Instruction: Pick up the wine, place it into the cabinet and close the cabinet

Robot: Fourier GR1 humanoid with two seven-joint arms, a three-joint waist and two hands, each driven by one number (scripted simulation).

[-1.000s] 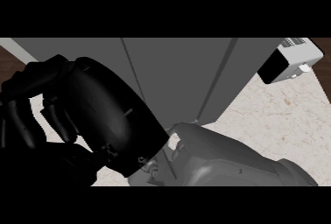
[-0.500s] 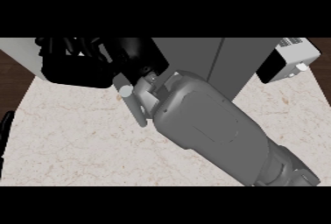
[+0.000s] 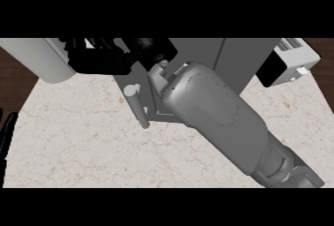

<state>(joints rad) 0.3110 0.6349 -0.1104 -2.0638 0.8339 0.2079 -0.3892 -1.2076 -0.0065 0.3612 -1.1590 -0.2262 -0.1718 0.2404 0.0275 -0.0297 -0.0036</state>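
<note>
While the right robot hand reaches into the cabinet, I cannot tell whether it holds anything; the wine is hidden. The forearm could catch the door. The left robot hand rests at the desk edge.

One cabinet; one toaster; two robot hands.

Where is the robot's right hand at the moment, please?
In the head view, the right hand is at upper left, against the grey cabinet.
</note>
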